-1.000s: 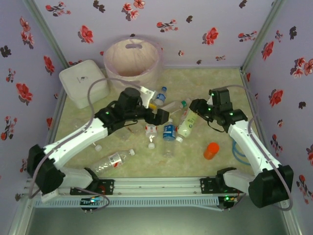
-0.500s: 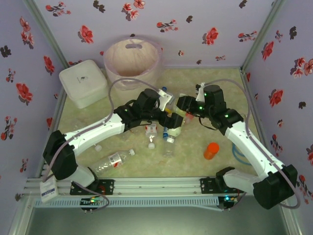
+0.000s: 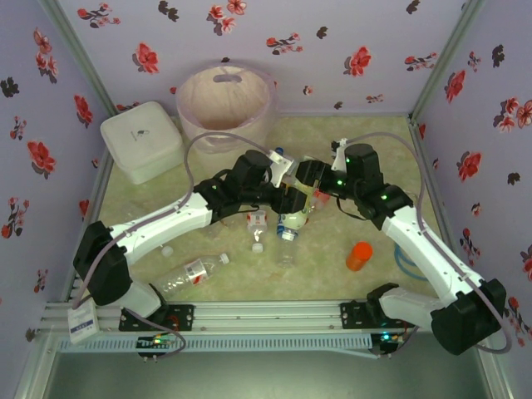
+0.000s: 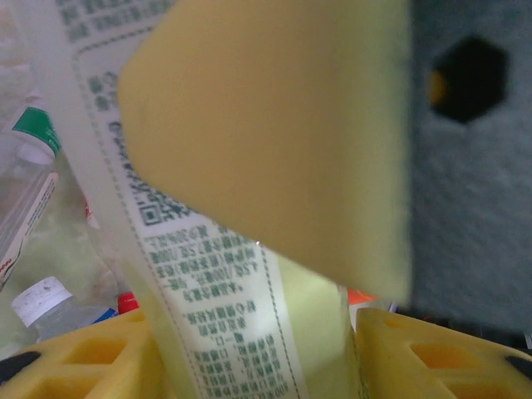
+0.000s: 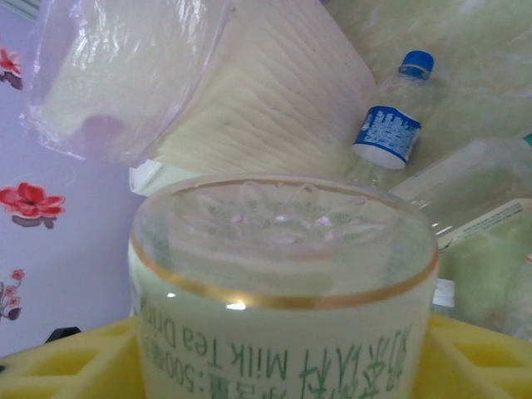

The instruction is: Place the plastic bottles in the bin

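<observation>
Top external | bottles (image 3: 193,273): at least five | bin (image 3: 224,96): one | orange cup (image 3: 358,255): one

Round pale pink-beige bin (image 3: 252,116) with handle cutout and clear liner bag, upright at back left. Pale green milk tea bottle (image 5: 283,274) mid-scene, base turned toward the right wrist view. Blue-capped bottle (image 5: 389,133) lying near the bin. Closer in, lying flat: blue-labelled bottle (image 3: 288,226), small red-labelled bottle (image 3: 256,219), long clear bottle (image 3: 193,272).
</observation>
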You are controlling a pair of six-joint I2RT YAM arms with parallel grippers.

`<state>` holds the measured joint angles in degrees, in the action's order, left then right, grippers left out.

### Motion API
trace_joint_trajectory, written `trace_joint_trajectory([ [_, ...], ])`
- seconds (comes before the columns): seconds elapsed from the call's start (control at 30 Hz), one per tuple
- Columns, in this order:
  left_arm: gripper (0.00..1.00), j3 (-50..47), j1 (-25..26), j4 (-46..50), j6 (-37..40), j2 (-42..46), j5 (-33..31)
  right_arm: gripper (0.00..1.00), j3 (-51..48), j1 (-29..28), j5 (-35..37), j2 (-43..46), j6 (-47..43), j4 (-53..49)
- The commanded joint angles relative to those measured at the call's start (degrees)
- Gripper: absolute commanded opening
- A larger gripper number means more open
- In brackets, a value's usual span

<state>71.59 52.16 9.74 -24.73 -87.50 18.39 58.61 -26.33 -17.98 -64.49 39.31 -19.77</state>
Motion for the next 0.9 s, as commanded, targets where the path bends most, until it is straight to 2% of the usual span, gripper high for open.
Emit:
trace_joint_trajectory([
  [0.0,0.48,0.16,-1.29,-0.59,0.77,0.42,-1.34,0.8,3.85,-0.15,6.56,2.25,-4.04,-7.0],
  [0.1,0.48,0.28,-2.69,0.63,1.8,1.31,-1.58,0.87,5.92,0.04,12.26,4.3,-7.16,-13.66],
  [0.2,0.45,1.54,-4.09,2.95,3.63,2.44,-2.33,0.89,6.43,0.69,15.94,6.75,-8.38,-17.9],
  [0.37,0.39,7.22,-6.4,7.71,8.96,4.52,-3.85,0.89,5.04,2.1,18.42,10.86,-8.13,-19.17],
  [0.6,0.27,27.89,-8.91,18.65,17.19,3.41,-7.24,0.89,3.79,2.73,19.3,12.22,-7.24,-19.74],
  [0.67,0.21,33.34,-9.79,21.11,18.51,2.58,-9.72,0.89,3.33,2.7,19.21,12.37,-6.95,-19.71],
  [0.8,0.02,42.75,-15.45,25.18,19.42,-0.96,-14.25,0.89,3.94,2.77,19.38,12.37,-7.05,-21.66],
  [0.87,0.0,46.49,-18.39,26.35,19.97,-3.07,-15.86,0.89,4.38,2.77,18.76,12.46,-7.31,-22.47],
])
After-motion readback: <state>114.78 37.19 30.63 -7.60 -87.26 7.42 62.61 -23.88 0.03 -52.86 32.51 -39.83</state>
